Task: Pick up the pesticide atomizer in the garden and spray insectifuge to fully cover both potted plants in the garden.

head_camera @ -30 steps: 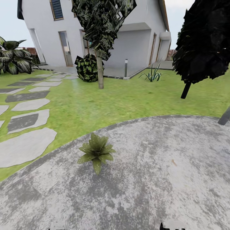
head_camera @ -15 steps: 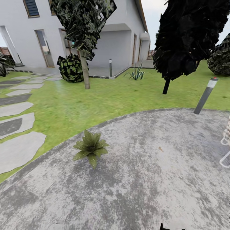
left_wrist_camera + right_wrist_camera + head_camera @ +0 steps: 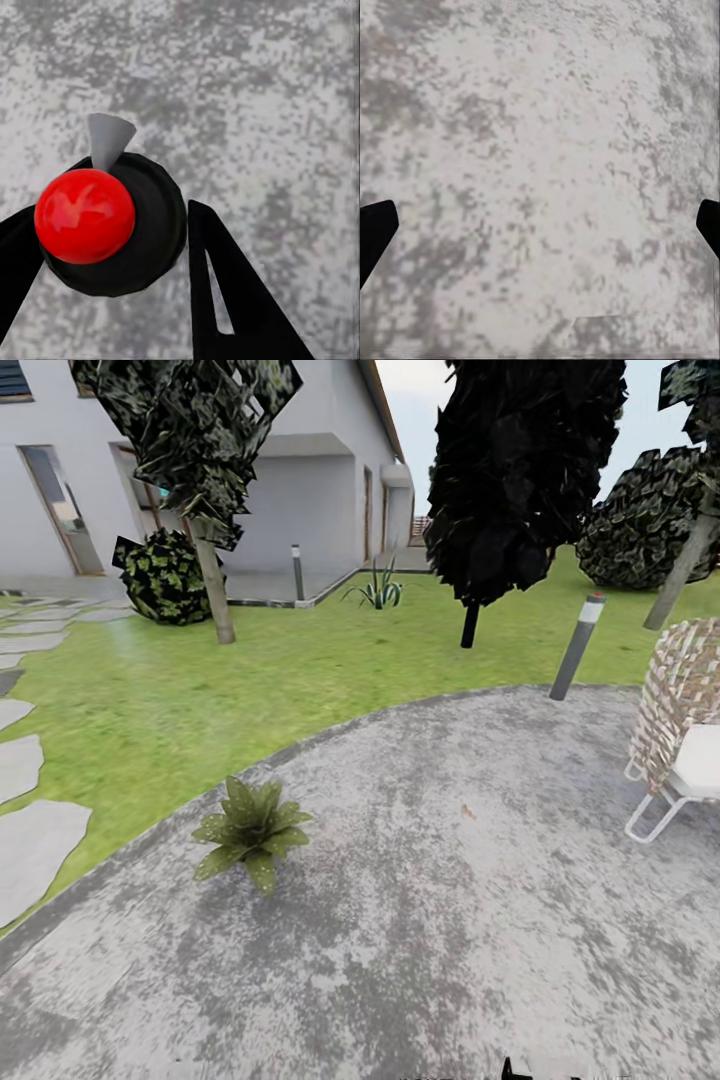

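Observation:
In the left wrist view the pesticide atomizer is seen from above: a red round top, a dark round body and a grey nozzle. It sits between the two black fingers of my left gripper, which is shut on it over grey paving. My right gripper is open, its fingertips at the picture's edges with only paving between them. One potted plant, a low rosette of pointed green leaves, stands on the round grey patio at the head view's left. Its pot is hidden under the leaves.
A grey bollard lamp stands at the patio's far edge. A white wicker chair is at the right. Lawn, stepping stones, dark trees and a white house lie beyond.
The head camera has swung to the right, so the whole scene has shifted left. The bollard lamp and then the wicker chair have come into view. The plant itself has not moved.

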Motion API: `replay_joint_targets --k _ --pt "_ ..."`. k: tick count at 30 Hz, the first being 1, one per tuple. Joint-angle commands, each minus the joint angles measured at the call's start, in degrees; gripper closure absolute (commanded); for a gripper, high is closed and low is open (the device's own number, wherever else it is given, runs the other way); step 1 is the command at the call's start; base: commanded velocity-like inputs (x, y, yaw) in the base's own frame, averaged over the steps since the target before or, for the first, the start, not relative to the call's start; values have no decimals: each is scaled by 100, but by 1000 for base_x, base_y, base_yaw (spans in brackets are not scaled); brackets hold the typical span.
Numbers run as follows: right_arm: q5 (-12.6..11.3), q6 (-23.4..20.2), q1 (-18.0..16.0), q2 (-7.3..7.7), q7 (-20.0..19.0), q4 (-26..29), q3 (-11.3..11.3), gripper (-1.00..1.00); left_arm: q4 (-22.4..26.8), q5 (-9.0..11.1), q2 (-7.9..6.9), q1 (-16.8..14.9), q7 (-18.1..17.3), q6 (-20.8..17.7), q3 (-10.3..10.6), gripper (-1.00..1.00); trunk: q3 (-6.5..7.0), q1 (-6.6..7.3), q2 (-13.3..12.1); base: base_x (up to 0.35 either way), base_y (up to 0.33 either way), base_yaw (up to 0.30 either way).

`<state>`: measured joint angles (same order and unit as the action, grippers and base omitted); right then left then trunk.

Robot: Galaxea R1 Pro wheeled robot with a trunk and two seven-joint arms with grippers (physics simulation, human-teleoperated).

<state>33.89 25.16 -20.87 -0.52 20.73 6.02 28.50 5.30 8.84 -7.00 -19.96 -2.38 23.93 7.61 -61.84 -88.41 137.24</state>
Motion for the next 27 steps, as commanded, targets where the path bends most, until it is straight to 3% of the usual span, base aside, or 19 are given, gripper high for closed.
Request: replay_joint_targets --k 1,4,7,23,27 --pt "-2 13 -5 -2 26 -5 42 -100 -3 58 -3 -1 -26 16 38 100 -5 1 2 0 0 -300" --pt "-276 78 -5 -1 24 -4 42 -100 -3 56 -1 0 -26 15 38 100 -5 1 2 0 0 -300" --pt "-402 129 -5 4 20 -4 42 -100 -3 50 4 -1 -26 17 44 100 -5 1 2 0 0 -300" --pt "-440 138 -5 13 13 -4 42 -100 -3 72 6 1 -26 16 44 100 -5 1 2 0 0 -300" --pt "-440 138 -5 18 12 -4 42 -100 -3 73 6 1 -26 20 47 100 67 89 -159 0 0 -300"
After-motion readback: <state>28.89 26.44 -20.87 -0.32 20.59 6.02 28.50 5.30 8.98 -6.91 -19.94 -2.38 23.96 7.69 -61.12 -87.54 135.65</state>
